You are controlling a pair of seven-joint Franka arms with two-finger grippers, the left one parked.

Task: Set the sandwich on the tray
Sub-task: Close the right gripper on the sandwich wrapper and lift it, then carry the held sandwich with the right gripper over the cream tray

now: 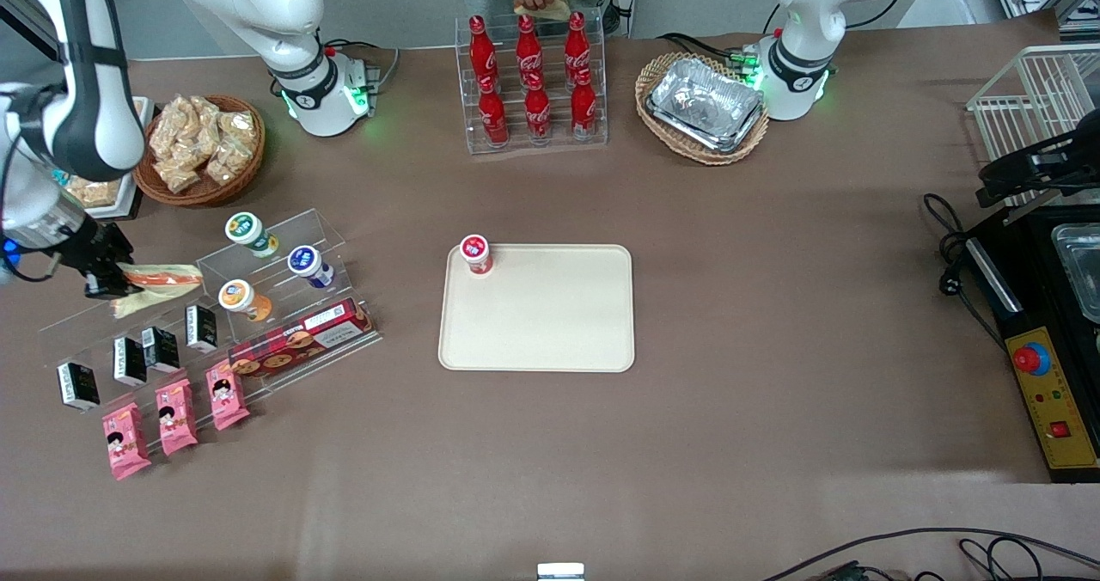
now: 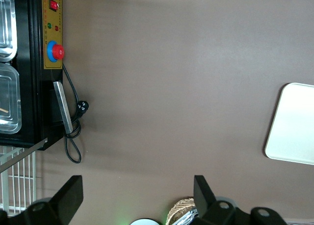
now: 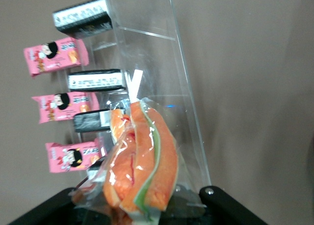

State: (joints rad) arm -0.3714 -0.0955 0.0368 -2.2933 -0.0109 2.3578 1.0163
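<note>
The sandwich [image 1: 161, 279], a wedge in clear wrap with orange and green filling, hangs above the acrylic display stand [image 1: 284, 229] at the working arm's end of the table. My gripper [image 1: 105, 273] is shut on one end of it. In the right wrist view the sandwich [image 3: 143, 159] points away from the gripper [image 3: 142, 212], over the stand's clear shelves. The cream tray [image 1: 550, 314] lies flat mid-table, well apart from the gripper. A red-lidded cup [image 1: 475, 253] stands in the tray corner farthest from the front camera. The tray's edge [image 2: 294, 129] also shows in the left wrist view.
The stand holds lidded cups [image 1: 245, 229], small black boxes [image 1: 129, 359], pink snack packets [image 1: 176, 418] and a red biscuit box [image 1: 301, 340]. A rack of cola bottles [image 1: 533, 82], a snack basket [image 1: 202, 147] and a basket of foil trays [image 1: 705, 104] stand farther from the camera.
</note>
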